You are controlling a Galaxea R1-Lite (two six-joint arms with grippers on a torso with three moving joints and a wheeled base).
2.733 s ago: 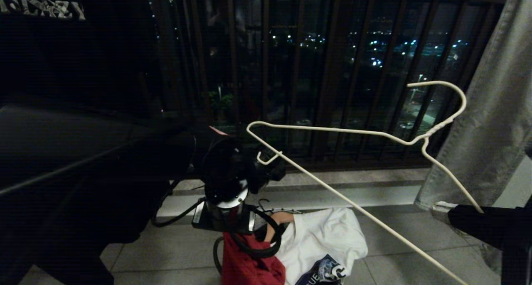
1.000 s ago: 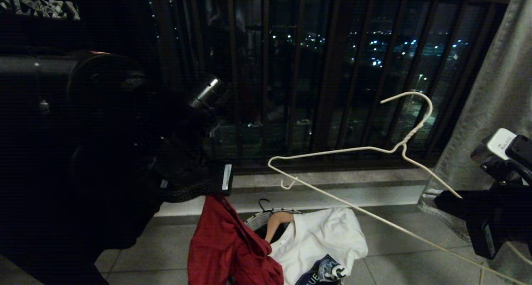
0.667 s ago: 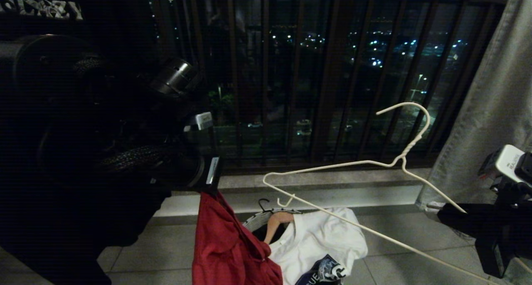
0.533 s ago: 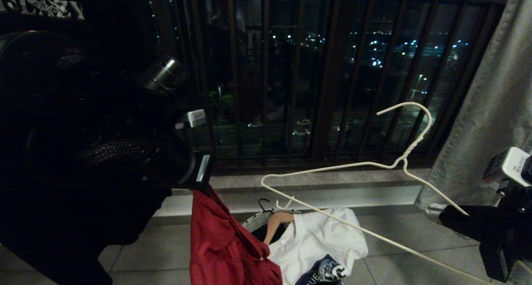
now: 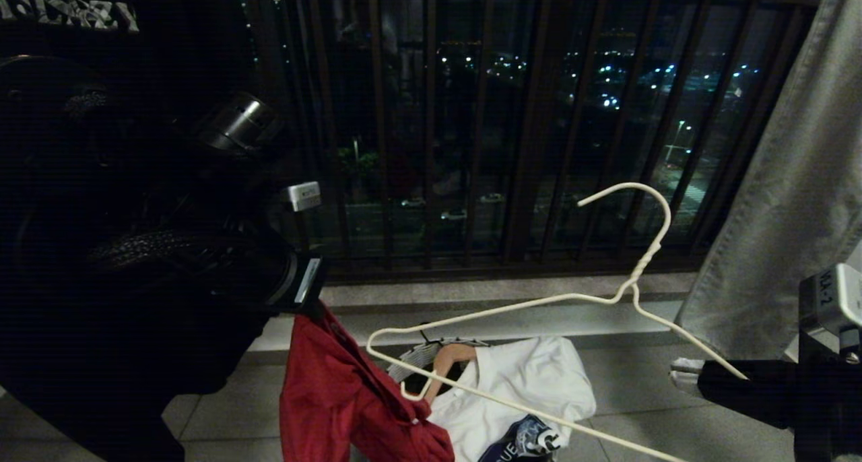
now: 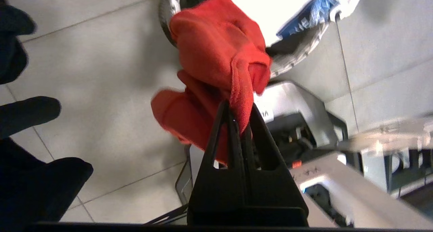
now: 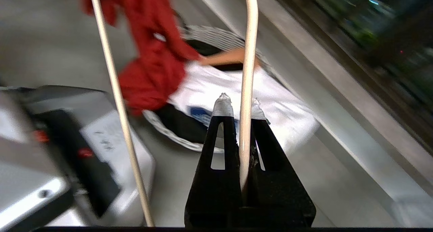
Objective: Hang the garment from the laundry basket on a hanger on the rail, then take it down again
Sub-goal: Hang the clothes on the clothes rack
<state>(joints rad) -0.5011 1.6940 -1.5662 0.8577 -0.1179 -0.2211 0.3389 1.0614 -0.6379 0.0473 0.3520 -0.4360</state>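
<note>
While your left gripper (image 6: 241, 123) pinches the garment (image 5: 337, 394) hanging beneath it, steer the hanger (image 5: 539, 300) clamped in your right gripper (image 7: 238, 105) into the collar.

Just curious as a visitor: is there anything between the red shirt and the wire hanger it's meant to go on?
Nothing visible. The red shirt hangs from the left gripper; the hanger, in the right gripper, sits beside it.

Garment (image 5: 337, 394) hangs left of hanger (image 5: 539, 307) (above the basket (image 5: 411, 357)).
</note>
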